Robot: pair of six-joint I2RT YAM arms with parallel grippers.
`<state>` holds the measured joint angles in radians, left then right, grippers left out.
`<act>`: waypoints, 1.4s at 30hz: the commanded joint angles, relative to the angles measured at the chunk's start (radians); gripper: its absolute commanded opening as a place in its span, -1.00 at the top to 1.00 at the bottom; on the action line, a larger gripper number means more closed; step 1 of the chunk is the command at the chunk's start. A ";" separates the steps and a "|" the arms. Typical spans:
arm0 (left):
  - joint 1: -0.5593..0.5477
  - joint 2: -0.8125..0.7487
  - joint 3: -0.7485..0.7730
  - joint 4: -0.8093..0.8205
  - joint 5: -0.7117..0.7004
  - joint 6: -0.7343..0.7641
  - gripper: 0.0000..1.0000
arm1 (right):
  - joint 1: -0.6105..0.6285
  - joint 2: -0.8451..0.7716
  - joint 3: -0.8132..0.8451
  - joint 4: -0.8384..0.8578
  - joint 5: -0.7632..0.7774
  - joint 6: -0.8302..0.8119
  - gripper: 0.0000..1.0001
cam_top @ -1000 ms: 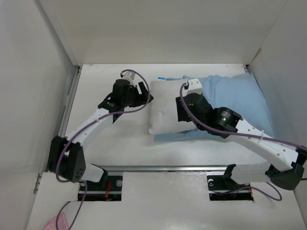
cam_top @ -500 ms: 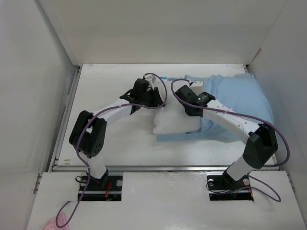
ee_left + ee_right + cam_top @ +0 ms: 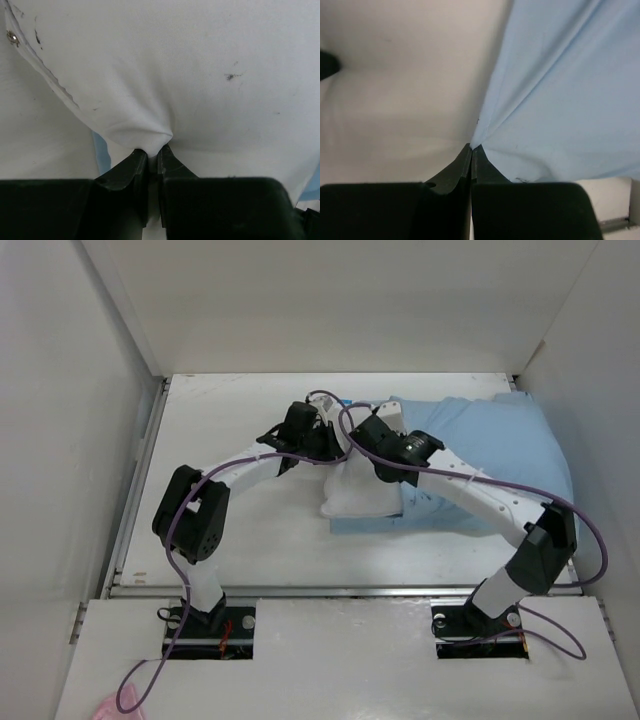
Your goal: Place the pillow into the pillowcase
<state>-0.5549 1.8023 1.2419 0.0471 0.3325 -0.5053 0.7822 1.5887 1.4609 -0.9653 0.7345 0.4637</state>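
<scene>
The white pillow (image 3: 358, 496) lies mid-table, its right part inside the light blue pillowcase (image 3: 500, 445). My left gripper (image 3: 322, 440) is at the middle of the pillow's left side. In the left wrist view the pillow (image 3: 190, 65) fills the frame and my left gripper (image 3: 153, 152) is shut on a pinch of its white fabric. My right gripper (image 3: 362, 432) sits near the middle of the pillowcase mouth. In the right wrist view my right gripper (image 3: 471, 149) is shut on the rim of the pillowcase (image 3: 570, 85), with the pillow (image 3: 400, 90) to its left.
White walls enclose the table (image 3: 220, 530) at left, back and right. A metal rail (image 3: 330, 590) runs along the near edge. Both arms reach in above the pillow.
Both arms reached down toward the pillow. Both grippers closed, the left on the pillow fabric, the right on the pillowcase rim.
</scene>
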 commanded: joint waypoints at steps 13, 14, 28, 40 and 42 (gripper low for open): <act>-0.046 -0.145 -0.065 0.128 0.073 -0.038 1.00 | 0.025 0.233 0.295 0.557 -1.046 -0.292 1.00; -0.046 -0.170 -0.077 0.108 0.047 -0.038 1.00 | 0.025 0.249 0.318 0.557 -1.078 -0.307 1.00; 0.026 -0.411 -0.295 -0.007 -0.111 -0.049 1.00 | 0.034 -0.085 0.093 0.452 -0.810 -0.248 -0.91; 0.116 -0.500 -0.202 -0.156 -0.297 -0.047 -1.00 | -0.130 -0.472 -0.181 0.028 -0.337 0.265 -1.00; 0.116 -0.470 -0.144 -0.133 -0.259 -0.038 -1.00 | -0.173 -0.515 -0.226 -0.032 -0.317 0.343 -1.00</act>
<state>-0.4458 1.3445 1.0031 -0.1120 0.0856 -0.5522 0.6544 1.1007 1.2949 -0.8478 0.3222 0.6140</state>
